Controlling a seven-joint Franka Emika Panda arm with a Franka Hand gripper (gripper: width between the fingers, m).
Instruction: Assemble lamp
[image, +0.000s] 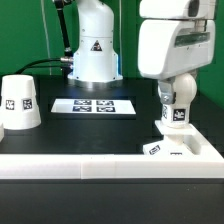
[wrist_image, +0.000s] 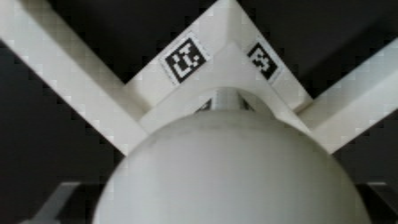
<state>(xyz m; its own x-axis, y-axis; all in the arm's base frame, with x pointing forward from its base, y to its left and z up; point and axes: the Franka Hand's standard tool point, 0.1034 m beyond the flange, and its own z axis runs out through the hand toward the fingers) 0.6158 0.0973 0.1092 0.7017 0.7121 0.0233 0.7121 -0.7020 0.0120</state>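
Closest to me runs the white rail (image: 80, 160), which turns a corner at the exterior view's right. Tucked into that corner lies the lamp base (image: 165, 150), low and flat, its tags facing up. Directly over it stands the bulb (image: 178, 115), upright with the neck pointing down to the base. I cannot tell whether the neck is seated there.

The gripper (image: 177, 95) comes straight down on the ball, with a dark finger (image: 163, 95) beside it. The fingers are clamping it. The wrist is vertical, with the bulky white hand above.

In the wrist view the round bulb (wrist_image: 222, 170) fills the foreground, over the wedge-shaped base (wrist_image: 222, 70).

Farther back lies the marker board (image: 93, 105). The shade (image: 20, 103) stands well apart at the exterior view's left.
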